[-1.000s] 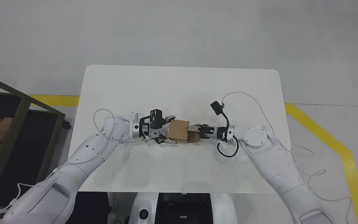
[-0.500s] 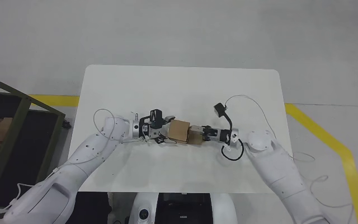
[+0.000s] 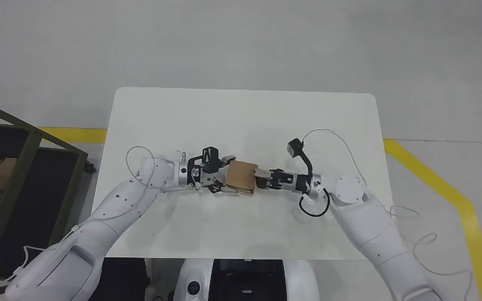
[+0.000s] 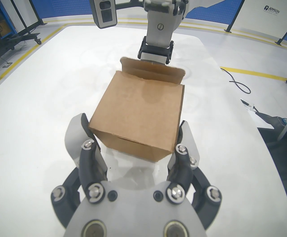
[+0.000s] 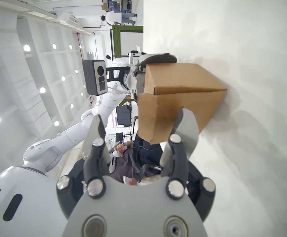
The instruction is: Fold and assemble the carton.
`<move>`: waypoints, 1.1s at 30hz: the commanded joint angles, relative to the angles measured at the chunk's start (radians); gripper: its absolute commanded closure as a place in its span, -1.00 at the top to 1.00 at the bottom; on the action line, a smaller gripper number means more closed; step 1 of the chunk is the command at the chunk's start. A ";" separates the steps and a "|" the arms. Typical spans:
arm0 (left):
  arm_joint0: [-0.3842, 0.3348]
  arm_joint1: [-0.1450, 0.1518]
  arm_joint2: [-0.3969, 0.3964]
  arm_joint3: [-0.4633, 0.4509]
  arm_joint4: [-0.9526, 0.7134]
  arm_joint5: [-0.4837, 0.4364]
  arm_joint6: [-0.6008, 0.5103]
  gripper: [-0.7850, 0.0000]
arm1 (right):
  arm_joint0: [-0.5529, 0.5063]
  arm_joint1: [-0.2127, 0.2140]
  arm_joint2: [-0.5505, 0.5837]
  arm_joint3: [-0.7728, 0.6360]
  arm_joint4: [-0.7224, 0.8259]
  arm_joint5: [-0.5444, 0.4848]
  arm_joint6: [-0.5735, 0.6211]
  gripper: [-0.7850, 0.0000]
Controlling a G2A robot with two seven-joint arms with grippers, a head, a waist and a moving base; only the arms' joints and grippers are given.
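We see the carton (image 3: 241, 177) near the middle of the table (image 3: 226, 113), between both arms; the left gripper (image 4: 134, 125) clamps its near end from both sides. The right gripper (image 5: 141, 116) stands spread; one finger (image 5: 186, 125) lies against the end flap (image 5: 157, 112), the other clear of it.

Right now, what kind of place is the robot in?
Probably a robot lab or factory hall: a white work table with a carton, yellow floor lines, and blue screens.
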 commanded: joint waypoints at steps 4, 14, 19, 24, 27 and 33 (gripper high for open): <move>0.000 0.000 0.000 0.000 0.001 -0.002 -0.001 0.69 | 0.012 -0.004 -0.008 0.023 -0.005 -0.002 -0.010 -0.12; -0.001 0.000 0.000 0.000 0.002 -0.002 -0.005 0.69 | 0.011 0.000 -0.009 0.034 -0.071 0.043 -0.038 -0.39; 0.000 0.000 -0.001 0.000 0.000 0.000 -0.005 0.69 | 0.000 0.003 -0.002 0.018 -0.081 0.049 -0.042 -0.42; 0.001 -0.001 0.000 0.001 0.000 -0.001 -0.004 0.68 | -0.009 0.008 0.005 0.009 -0.100 0.063 -0.044 -0.44; 0.001 -0.001 0.000 0.002 -0.001 0.000 -0.002 0.68 | -0.012 0.010 0.007 0.004 -0.111 0.073 -0.049 -0.43; 0.000 -0.001 0.000 0.004 -0.002 -0.001 -0.004 0.68 | -0.017 0.011 0.008 -0.004 -0.118 0.082 -0.054 -0.48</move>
